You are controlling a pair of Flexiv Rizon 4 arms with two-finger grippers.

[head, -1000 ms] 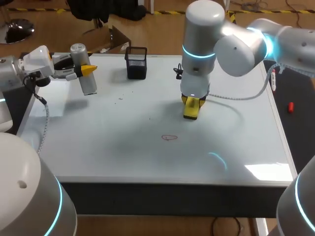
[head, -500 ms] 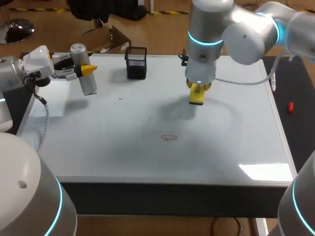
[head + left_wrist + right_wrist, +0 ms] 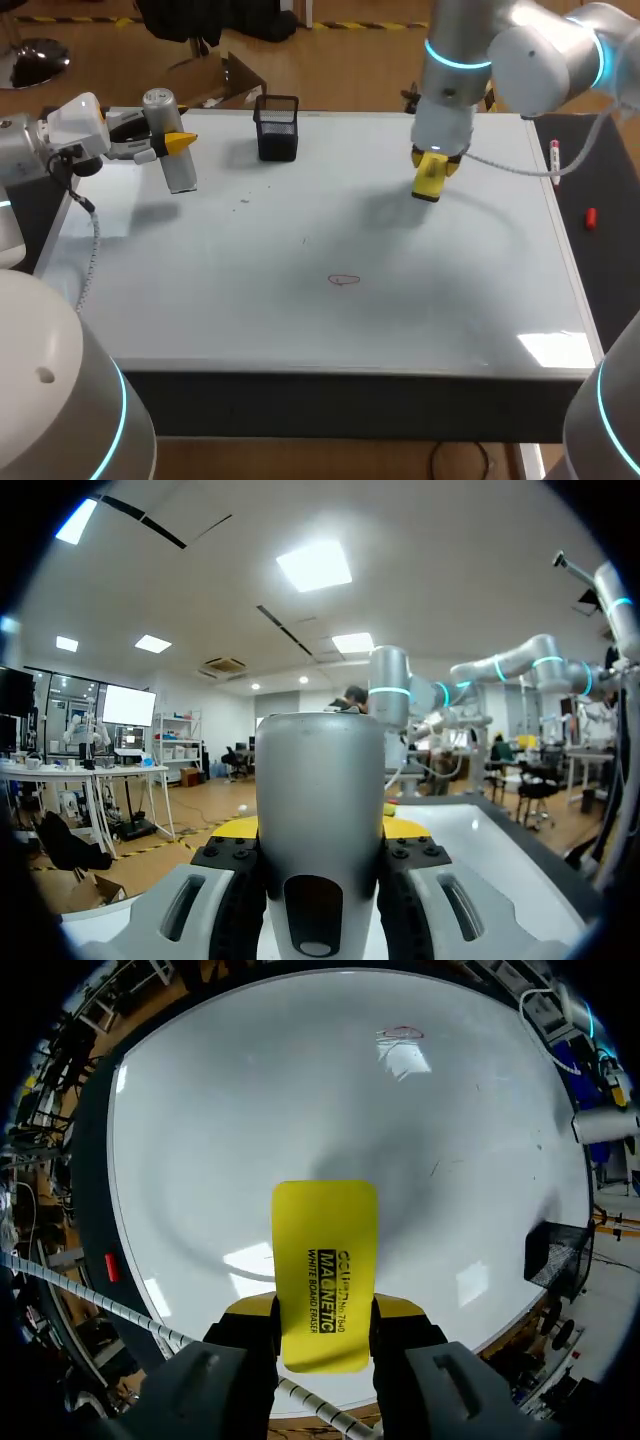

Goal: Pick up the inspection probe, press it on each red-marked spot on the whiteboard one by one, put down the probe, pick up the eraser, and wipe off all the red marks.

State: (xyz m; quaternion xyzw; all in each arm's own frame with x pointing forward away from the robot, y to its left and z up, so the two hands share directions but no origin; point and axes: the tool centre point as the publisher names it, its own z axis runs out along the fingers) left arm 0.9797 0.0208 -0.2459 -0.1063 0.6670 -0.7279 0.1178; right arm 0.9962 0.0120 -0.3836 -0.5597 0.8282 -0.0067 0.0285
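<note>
**Eraser up, probe not parked, one red mark left to wipe**

So the robot looked to be at the wiping end of the job. The right gripper (image 3: 325, 1312) was clamped on the yellow eraser (image 3: 429, 178), one finger against each long side, with the eraser's free end poking out ahead of the fingers. It hung above the whiteboard (image 3: 250, 290), on the far side of the red mark (image 3: 344, 281) and off to its right, well apart from it. The shadow under it sat off to one side, so the guess was that the eraser wasn't touching the board.

Odd bit: the probe hadn't been put down. The left gripper (image 3: 168, 143) was closed around the silver inspection probe (image 3: 180, 172), holding it roughly upright, far beyond the red mark and well off to its left, at the board's far left corner. In the left wrist view the probe filled the gap between the fingers.

Next move, as a guess: bring the eraser toward the robot and leftward until it was over the red mark, set it flat on the board, then rub across the whole loop. The mark was a thin outline, so light pressure probably would've done it.

Head count:
- red marks: one in view
- erasers: one
- probes: one
- black mesh cup (image 3: 277, 130): one, beyond the red mark and a bit left, at the board's far edge
- grippers: two, both full
</note>
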